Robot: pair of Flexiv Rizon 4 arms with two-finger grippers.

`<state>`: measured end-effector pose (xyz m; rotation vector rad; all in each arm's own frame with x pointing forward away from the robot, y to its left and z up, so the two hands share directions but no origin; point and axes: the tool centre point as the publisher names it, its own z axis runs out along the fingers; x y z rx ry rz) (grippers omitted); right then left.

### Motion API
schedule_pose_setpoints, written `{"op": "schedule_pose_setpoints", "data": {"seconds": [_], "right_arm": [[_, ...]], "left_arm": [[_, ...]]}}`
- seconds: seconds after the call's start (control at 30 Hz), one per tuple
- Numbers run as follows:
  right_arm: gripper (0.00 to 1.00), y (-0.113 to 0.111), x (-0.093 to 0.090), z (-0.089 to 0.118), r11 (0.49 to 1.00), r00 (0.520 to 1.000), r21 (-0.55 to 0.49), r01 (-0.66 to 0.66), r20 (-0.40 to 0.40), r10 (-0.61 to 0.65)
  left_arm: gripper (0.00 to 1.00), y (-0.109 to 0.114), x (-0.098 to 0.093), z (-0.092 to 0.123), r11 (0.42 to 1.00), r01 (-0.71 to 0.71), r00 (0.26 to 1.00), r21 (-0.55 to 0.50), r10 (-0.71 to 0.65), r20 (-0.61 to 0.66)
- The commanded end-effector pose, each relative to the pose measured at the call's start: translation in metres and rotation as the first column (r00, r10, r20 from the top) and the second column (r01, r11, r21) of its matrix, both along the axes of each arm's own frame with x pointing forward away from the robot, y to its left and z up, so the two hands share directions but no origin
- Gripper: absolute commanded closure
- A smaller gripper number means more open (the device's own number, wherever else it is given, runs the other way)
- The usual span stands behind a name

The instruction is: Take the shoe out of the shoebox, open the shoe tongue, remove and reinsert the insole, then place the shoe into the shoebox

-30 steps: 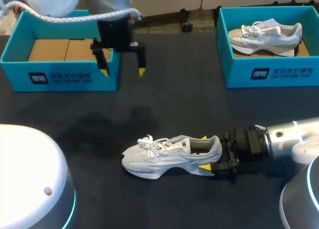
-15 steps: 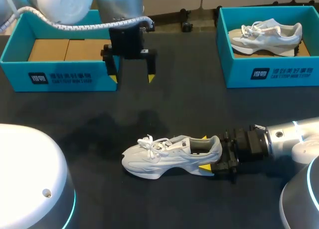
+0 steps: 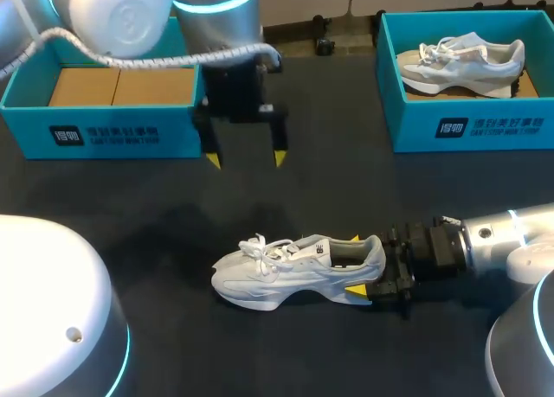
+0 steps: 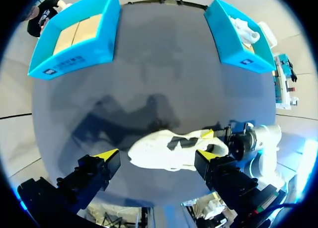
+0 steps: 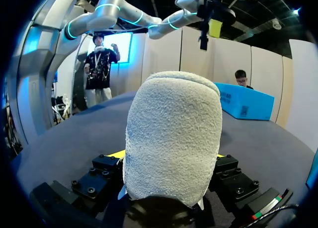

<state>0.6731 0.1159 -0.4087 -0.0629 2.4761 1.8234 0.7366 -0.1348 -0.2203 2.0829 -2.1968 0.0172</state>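
Note:
A white shoe (image 3: 290,272) stands on its sole on the black table, toe toward my left. My right gripper (image 3: 354,264) is shut on its heel, one yellow tip on each side. In the right wrist view the heel (image 5: 171,133) fills the gap between the right gripper's (image 5: 169,156) fingers. My left gripper (image 3: 245,159) hangs open and empty above the table, behind the shoe. In the left wrist view the shoe (image 4: 169,148) lies below, between the left gripper's (image 4: 156,156) spread fingers. The teal shoebox (image 3: 104,136) at the back left holds only cardboard.
A second teal shoebox (image 3: 485,124) at the back right holds another pale shoe (image 3: 463,61). My right arm (image 3: 485,241) lies low over the table from the right.
My left arm has moved from the left shoebox's front corner toward the table's middle and nearer the shoe, its gripper still open. The right gripper and the shoe have not moved.

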Motion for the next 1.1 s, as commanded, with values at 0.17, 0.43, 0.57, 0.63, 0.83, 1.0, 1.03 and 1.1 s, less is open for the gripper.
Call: {"op": "schedule_pose_setpoints", "data": {"seconds": [0.17,0.43,0.57,0.63,0.83,1.0,1.03,1.1], "right_arm": [[1.0,0.002,-0.002,0.0,1.0,1.0,-0.005,0.0,0.0,0.0],[1.0,0.002,-0.002,0.0,1.0,1.0,-0.005,0.0,0.0,0.0],[1.0,0.002,-0.002,0.0,1.0,1.0,-0.005,0.0,0.0,0.0],[1.0,0.002,-0.002,0.0,1.0,1.0,-0.005,0.0,0.0,0.0],[1.0,0.002,-0.002,0.0,1.0,1.0,-0.005,0.0,0.0,0.0],[1.0,0.002,-0.002,0.0,1.0,1.0,-0.005,0.0,0.0,0.0],[1.0,0.002,-0.002,0.0,1.0,1.0,-0.005,0.0,0.0,0.0],[1.0,0.002,-0.002,0.0,1.0,1.0,-0.005,0.0,0.0,0.0]], "left_arm": [[0.0,-0.043,-0.026,-0.023,0.998,0.056,0.998,0.022,-0.055,-0.025],[0.0,-0.083,-0.035,-0.047,0.996,0.063,0.996,0.061,-0.059,-0.072],[0.0,-0.096,-0.042,-0.06,0.993,0.072,0.993,0.096,-0.062,-0.097],[0.0,-0.102,-0.046,-0.067,0.991,0.073,0.992,0.112,-0.061,-0.11],[0.0,-0.111,-0.052,-0.077,0.984,0.08,0.986,0.158,-0.055,-0.154],[0.0,-0.116,-0.059,-0.088,0.973,0.096,0.985,0.208,-0.063,-0.158],[0.0,-0.117,-0.06,-0.091,0.971,0.094,0.986,0.22,-0.06,-0.158],[0.0,-0.116,-0.063,-0.096,0.964,0.087,0.988,0.252,-0.05,-0.148]]}}
